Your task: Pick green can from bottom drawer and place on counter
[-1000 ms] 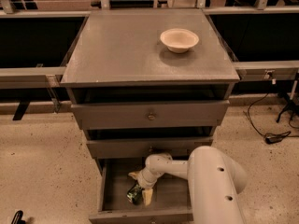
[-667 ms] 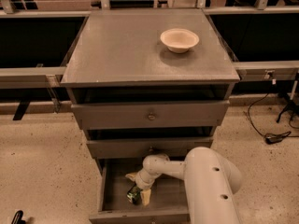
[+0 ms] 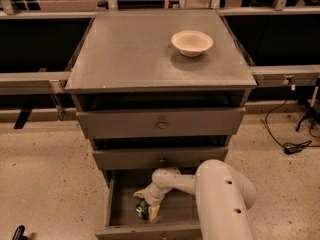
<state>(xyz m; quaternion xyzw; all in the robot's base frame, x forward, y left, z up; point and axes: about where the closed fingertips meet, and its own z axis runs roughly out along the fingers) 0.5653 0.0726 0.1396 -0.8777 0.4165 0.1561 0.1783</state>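
Note:
The bottom drawer [image 3: 116,215] is pulled open below two shallower drawers. The green can [image 3: 142,210] lies inside it near the front left, small and shiny with dark markings. My white arm reaches down into the drawer from the lower right. The gripper [image 3: 146,207] is down at the can, right against it, and partly covers it. The counter [image 3: 130,49] is the flat grey-brown top of the cabinet, well above the gripper.
A cream bowl [image 3: 192,42] sits on the counter at the back right. The middle drawer [image 3: 161,159] and top drawer [image 3: 161,124] jut out above the open one. Black cables [image 3: 292,145] lie on the floor at the right. Dark benches flank the cabinet.
The arm has shifted slightly to the left and the gripper has settled a little closer onto the can. The can and the bowl have not moved.

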